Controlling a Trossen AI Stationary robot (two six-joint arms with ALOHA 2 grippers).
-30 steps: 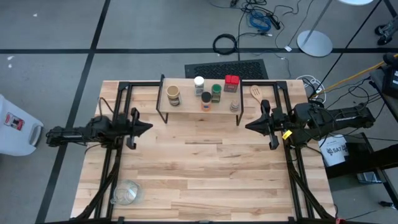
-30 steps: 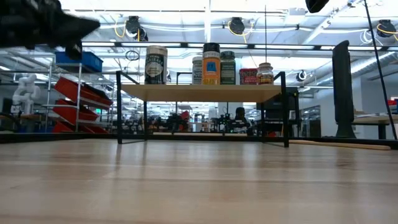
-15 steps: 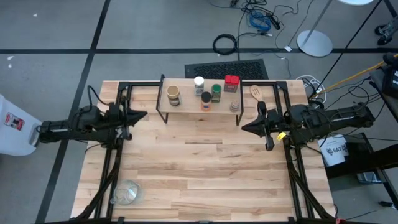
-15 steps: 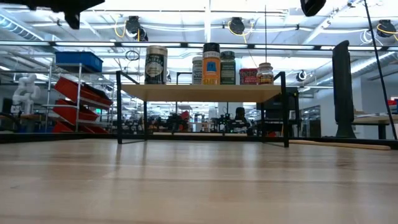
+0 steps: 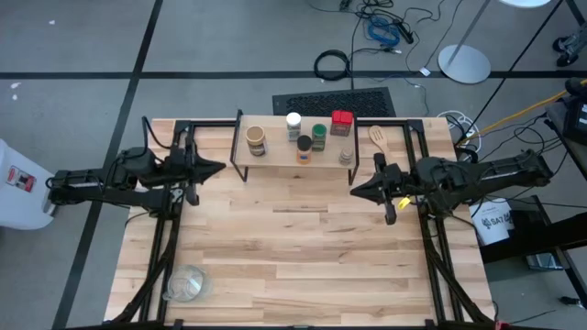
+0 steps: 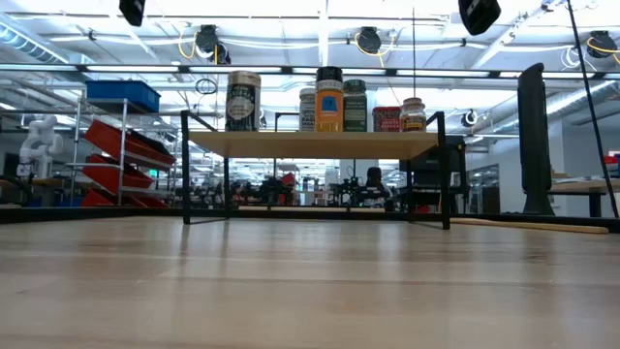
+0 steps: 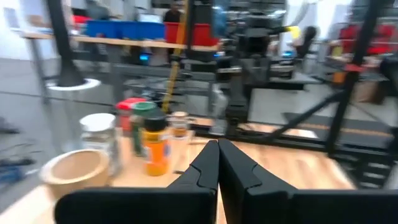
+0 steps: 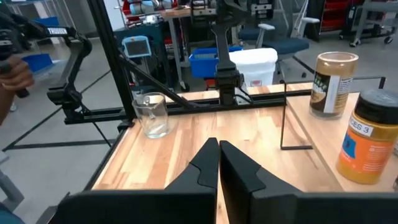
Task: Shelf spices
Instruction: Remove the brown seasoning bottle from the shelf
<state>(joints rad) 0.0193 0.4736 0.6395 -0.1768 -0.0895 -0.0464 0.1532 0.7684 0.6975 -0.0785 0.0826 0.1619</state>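
The shelf (image 5: pixel 275 158) stands at the table's far middle on thin black legs. The spices stand upright on its plank top: a tan-lidded jar (image 5: pixel 256 139), a white-lidded jar (image 5: pixel 293 122), a green-lidded jar (image 5: pixel 318 136), a red tin (image 5: pixel 342 121), a black-lidded orange jar (image 5: pixel 304 147) and a brownish-lidded jar (image 5: pixel 346 156). My left gripper (image 5: pixel 220 168) is shut and empty, in the air left of the shelf. My right gripper (image 5: pixel 354 191) is shut and empty, in the air off the shelf's near right corner. In the low view only the grippers' undersides show, the left (image 6: pixel 133 10) and the right (image 6: pixel 480 15).
A wooden spoon (image 5: pixel 377 137) lies right of the shelf. A clear glass jug (image 5: pixel 186 282) stands at the near left corner. Black frame rails (image 5: pixel 165 247) run along both table sides. The middle and near parts of the tabletop (image 5: pixel 303 257) are bare wood.
My left gripper has gone up and toward the table's far edge, and has come level with the shelf's left end. My right gripper has crept toward the table's left and come down a little. The jars have stayed put.
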